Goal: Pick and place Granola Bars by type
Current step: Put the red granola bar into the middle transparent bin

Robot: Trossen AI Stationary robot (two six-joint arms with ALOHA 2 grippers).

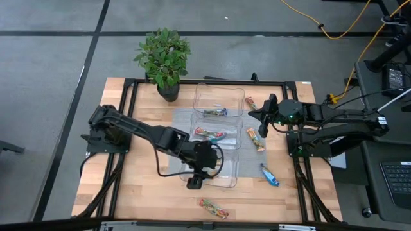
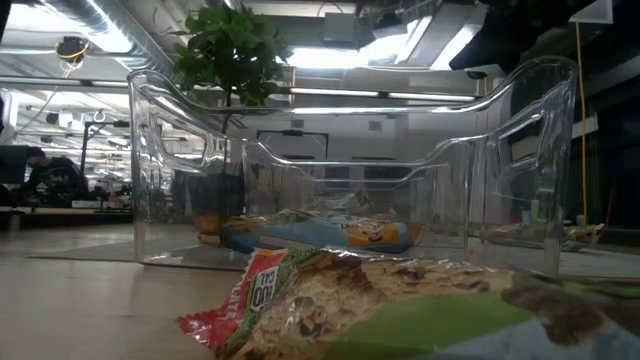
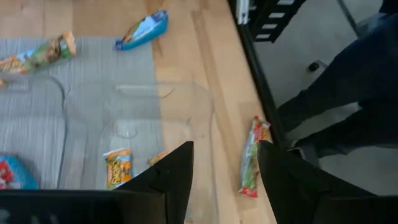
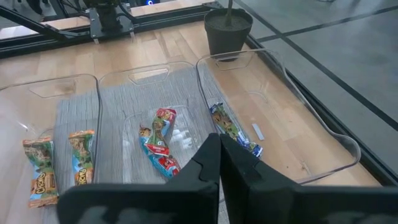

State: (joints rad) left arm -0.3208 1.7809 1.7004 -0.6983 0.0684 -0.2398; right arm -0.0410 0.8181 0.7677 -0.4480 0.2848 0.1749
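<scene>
Three clear trays stand in a row down the table's middle. The far tray (image 1: 218,99) holds a blue-silver bar (image 4: 233,130), the middle tray (image 1: 218,135) holds red bars (image 4: 158,140), and the near tray (image 1: 221,173) holds orange-gold bars (image 3: 118,168). My left gripper (image 3: 225,149) hangs open over the near tray's front edge (image 1: 196,181), with nothing between its fingers. A red-green bar (image 3: 252,155) lies on the wood near the front edge. My right gripper (image 4: 219,155) is shut and empty, raised at the table's right side (image 1: 262,127).
Loose bars lie right of the trays: one at the far right (image 1: 250,102), an orange-green one (image 1: 255,139) and a blue one (image 1: 270,174). A grey mat (image 1: 186,122) lies under the trays. A potted plant (image 1: 164,61) stands at the far edge. A black frame (image 1: 298,167) borders the table.
</scene>
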